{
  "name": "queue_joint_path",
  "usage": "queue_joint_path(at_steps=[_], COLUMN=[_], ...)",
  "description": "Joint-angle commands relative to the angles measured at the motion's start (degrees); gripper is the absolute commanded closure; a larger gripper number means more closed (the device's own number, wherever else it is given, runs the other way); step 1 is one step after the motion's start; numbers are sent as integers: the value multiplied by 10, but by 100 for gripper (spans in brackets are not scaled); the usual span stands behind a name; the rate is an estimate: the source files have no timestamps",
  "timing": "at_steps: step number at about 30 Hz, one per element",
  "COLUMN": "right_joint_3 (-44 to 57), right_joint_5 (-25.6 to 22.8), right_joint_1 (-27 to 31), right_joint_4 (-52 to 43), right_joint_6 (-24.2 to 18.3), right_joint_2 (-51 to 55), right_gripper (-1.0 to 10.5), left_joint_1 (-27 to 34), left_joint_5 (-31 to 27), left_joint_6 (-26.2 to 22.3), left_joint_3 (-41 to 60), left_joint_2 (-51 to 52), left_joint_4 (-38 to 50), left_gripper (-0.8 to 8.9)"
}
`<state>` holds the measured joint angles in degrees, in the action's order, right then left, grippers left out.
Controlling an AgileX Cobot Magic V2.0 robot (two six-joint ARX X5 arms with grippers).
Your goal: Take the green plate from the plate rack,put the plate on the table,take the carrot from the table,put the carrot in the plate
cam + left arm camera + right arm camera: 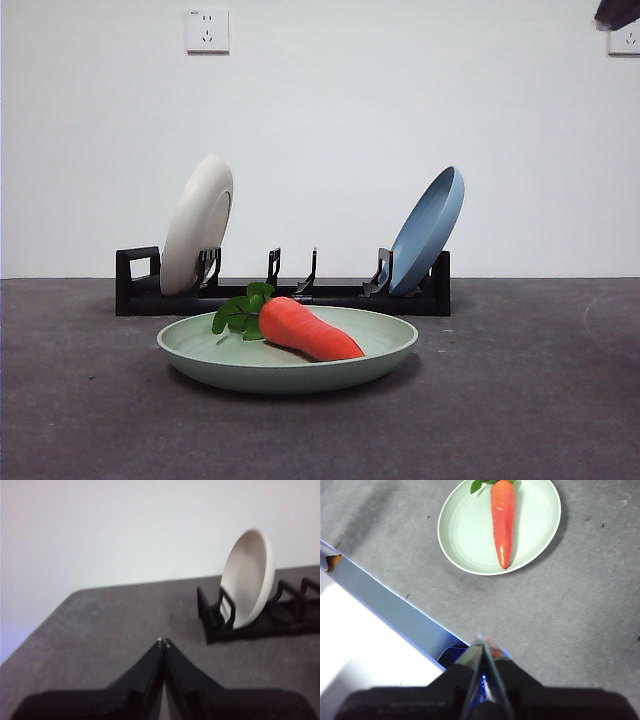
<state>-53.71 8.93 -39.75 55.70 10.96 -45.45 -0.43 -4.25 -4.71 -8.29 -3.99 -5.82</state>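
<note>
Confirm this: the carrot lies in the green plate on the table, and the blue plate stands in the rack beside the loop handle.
Wrong on the last point. In the front view the cream-white plate stands beside the loop handle; the blue plate is at the plate rack's other end. The carrot does lie in the green plate on the table.

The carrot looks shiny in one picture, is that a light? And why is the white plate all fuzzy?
Right wrist view: a pale streak of glare runs along the carrot, and a washed-out white patch fills one corner. Left wrist view: the whole picture is soft, so the cream-white plate and the plate rack have blurry edges. Front view: sharp, with a soft shadow under the green plate.
</note>
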Motion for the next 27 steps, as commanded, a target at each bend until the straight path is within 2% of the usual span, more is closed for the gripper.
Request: queue_joint_path(at_steps=[1, 9, 13, 27], right_joint_3=[3, 3, 3, 3], right_joint_5=[-1, -1, -2, -1], right_joint_1=[-1, -1, -1, -1], right_joint_4=[-3, -3, -3, -3], right_joint_6=[1, 1, 1, 1], right_joint_2=[2, 2, 2, 2], right_gripper=[946, 946, 946, 946], left_joint_1=[7, 11, 12, 12], left_joint_5=[3, 23, 33, 31], left_joint_6=[18, 51, 52, 53], left_joint_3=[33, 81, 81, 81], left_joint_2=[21, 39, 39, 38], left_joint_4=[6, -14, -50, -47], left_gripper=[817, 817, 817, 817])
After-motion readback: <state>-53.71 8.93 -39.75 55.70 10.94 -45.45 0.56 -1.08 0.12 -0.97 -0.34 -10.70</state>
